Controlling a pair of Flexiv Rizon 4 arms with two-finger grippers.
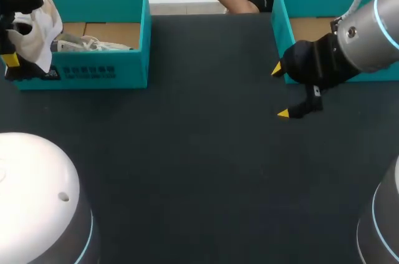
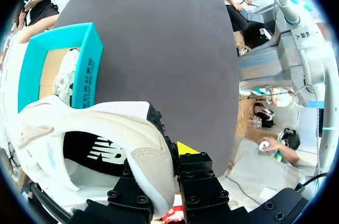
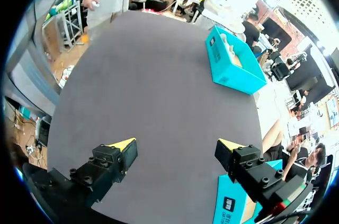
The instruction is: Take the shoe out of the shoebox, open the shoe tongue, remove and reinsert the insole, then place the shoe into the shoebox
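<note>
Left claw (image 1: 10,58), at the upper left of the frame in the head view, is clamped on a white shoe (image 1: 37,24). One yellow tip shows below the shoe's edge. The shoe hangs at the left end of the teal shoebox (image 1: 134,58), overlapping its corner. Whether it is over the box or just in front of it cannot be told from here. A pale bundle (image 1: 93,44) lies inside on the brown cardboard floor. Right claw (image 1: 280,91) is at the right of the frame at middle height. Its two fingers are spread wide with nothing between them, over the dark table (image 1: 187,170). A second teal box (image 1: 279,27) stands just behind it at the upper right.

In the left wrist view, the left claw (image 2: 159,163) pinches the padded heel rim of the shoe (image 2: 95,123) between its two fingers. The dark insole (image 2: 100,152) shows inside the opening. The shoebox (image 2: 87,60) lies ahead of the fingers, beyond the shoe, with the pale bundle (image 2: 66,75) in it.

In the right wrist view, the right claw (image 3: 176,147) stands open above the table (image 3: 148,86). The shoebox (image 3: 233,70) is well ahead of it. A corner of the second teal box (image 3: 221,192) lies just beside one finger.
</note>
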